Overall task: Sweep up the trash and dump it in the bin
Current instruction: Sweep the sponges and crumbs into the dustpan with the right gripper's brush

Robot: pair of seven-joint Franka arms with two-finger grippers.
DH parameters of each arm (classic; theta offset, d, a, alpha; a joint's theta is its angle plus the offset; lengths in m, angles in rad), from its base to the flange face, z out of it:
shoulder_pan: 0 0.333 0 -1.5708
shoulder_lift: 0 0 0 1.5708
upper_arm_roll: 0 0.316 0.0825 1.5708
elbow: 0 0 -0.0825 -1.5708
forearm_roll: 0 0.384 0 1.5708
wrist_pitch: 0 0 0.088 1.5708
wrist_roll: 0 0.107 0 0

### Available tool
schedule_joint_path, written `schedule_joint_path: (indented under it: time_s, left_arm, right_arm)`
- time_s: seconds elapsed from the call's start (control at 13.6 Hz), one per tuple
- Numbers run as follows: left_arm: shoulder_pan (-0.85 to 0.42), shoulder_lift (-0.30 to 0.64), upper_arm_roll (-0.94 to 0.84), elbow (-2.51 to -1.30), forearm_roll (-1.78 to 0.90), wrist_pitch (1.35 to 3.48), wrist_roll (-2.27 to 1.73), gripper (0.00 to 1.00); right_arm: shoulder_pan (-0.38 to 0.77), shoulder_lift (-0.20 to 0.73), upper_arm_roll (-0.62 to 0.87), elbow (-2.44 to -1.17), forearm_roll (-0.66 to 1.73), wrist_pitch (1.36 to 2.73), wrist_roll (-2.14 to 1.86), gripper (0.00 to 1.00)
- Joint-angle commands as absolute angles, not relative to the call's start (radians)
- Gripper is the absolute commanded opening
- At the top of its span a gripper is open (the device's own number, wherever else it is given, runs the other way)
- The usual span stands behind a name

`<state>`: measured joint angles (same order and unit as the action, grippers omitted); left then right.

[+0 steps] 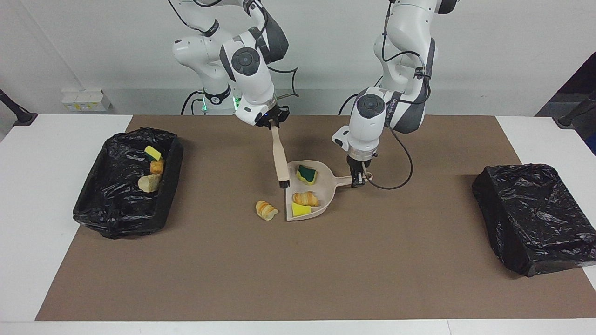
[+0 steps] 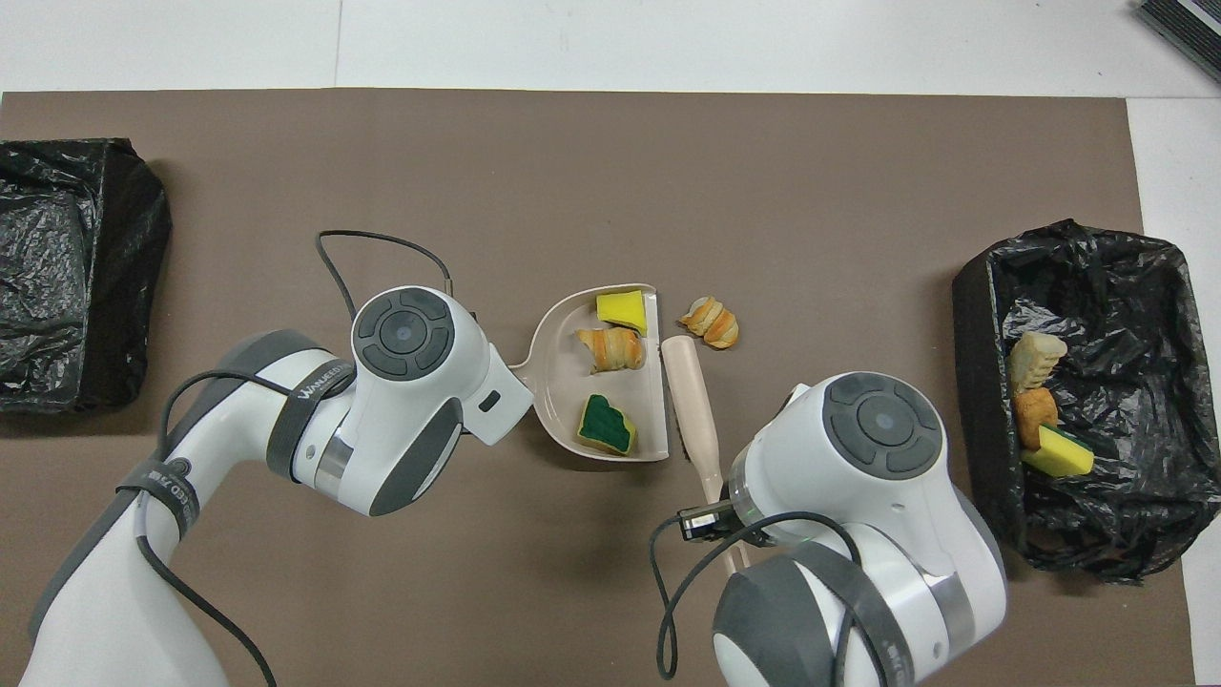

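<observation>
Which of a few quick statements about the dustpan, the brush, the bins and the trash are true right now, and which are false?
1. Three trash pieces lie in the dustpan. True: the green-and-yellow sponge, a bread lump and a yellow sponge.
2. Every piece is off the mat. False: one croissant lump lies on the brown mat beside the dustpan's mouth.
3. The right hand holds the brush. True.
4. The left hand is open above the dustpan. False: it is shut on the dustpan handle.
5. The bin at the right arm's end holds three pieces. True.
6. The bin at the left arm's end shows trash. False: none is visible.
</observation>
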<state>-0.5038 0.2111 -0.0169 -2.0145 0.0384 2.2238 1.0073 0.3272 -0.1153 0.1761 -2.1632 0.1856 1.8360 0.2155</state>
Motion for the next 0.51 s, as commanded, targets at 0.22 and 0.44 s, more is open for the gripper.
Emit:
schedule_joint_path:
  time_s: [0.22, 0.44]
  left_arm:
    - [-0.495, 0.199, -0.015, -2.037, 0.018, 2.238, 0.867, 0.00]
    - [-0.505, 0.206, -0.012, -1.984, 0.029, 2.130, 0.864, 0.00]
  right_arm:
    - [0.171, -0.088, 0.184, -2.171, -0.037, 1.914, -0.088, 0.00]
    - [0.143, -0.005, 0.186, -2.166, -0.147, 2.005, -0.129, 0.00]
